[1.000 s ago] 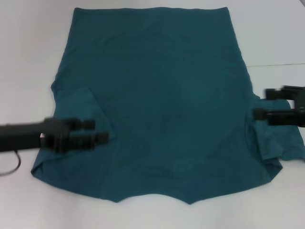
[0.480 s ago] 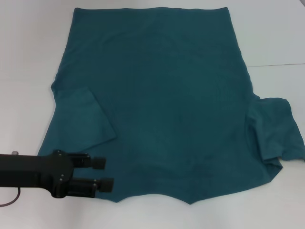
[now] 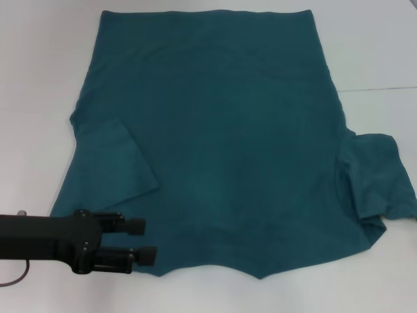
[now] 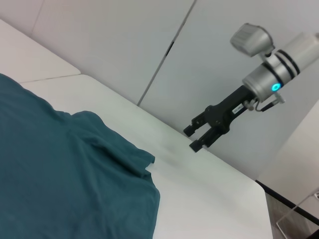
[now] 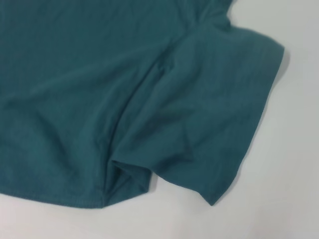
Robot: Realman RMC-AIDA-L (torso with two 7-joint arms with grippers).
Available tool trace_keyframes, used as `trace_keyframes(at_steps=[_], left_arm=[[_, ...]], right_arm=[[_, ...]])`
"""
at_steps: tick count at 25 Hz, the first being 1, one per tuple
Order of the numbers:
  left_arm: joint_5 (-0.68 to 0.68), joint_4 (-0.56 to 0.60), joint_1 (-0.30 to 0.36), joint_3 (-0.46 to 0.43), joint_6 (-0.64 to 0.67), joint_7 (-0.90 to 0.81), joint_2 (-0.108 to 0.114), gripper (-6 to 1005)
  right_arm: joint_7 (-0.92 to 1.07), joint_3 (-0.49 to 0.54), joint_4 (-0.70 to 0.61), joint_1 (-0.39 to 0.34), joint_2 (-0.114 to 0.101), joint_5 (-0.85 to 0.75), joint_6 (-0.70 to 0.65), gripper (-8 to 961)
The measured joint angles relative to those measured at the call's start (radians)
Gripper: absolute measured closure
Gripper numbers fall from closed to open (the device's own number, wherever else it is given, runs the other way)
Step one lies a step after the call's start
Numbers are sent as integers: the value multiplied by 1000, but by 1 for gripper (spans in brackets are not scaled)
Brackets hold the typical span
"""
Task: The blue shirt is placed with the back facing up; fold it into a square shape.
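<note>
We see the blue shirt (image 3: 221,137) spread flat on the white table (image 3: 39,59), plain side up, filling most of the surface between the far edge and the near edge. Its straight hem lies along the far edge; the neckline end, with a shallow notched outline, lies toward the near edge. On the left side of the table the sleeve (image 3: 114,163) is folded in over the body of the shirt, lying flat with a clean diagonal edge. On the right side the other sleeve (image 3: 378,179) spreads outward onto bare table, rumpled, with a fold tucked under where it meets the body; the right wrist view shows that same sleeve (image 5: 214,114) and its creases from close above.

Our left gripper (image 3: 144,240) reaches in from the left edge of the table over the near-left corner of the shirt, its two fingers apart with nothing between them. Our right gripper (image 4: 197,137) shows only in the left wrist view, low over the table near the right side of the shirt, fingers spread and holding nothing.
</note>
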Motion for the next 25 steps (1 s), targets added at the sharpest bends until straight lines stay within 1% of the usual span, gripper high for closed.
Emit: trace_keyframes(at_steps=[6, 10, 14, 18, 25], left_arm=[[0, -4, 0, 5, -4, 0, -4, 202], [0, -4, 0, 5, -6, -4, -7, 202], [0, -5, 0, 4, -18, -6, -9, 202], [0, -6, -1, 4, -26, -7, -14, 201], [0, -7, -7, 7, -45, -7, -18, 201]], right_arm=[[58, -58, 106, 0, 7, -3, 129, 67], [87, -90, 166, 6, 7, -4, 206, 67], [95, -101, 216, 11, 4, -4, 256, 67], [96, -102, 247, 16, 6, -5, 297, 67], [96, -103, 307, 36, 7, -4, 343, 68]])
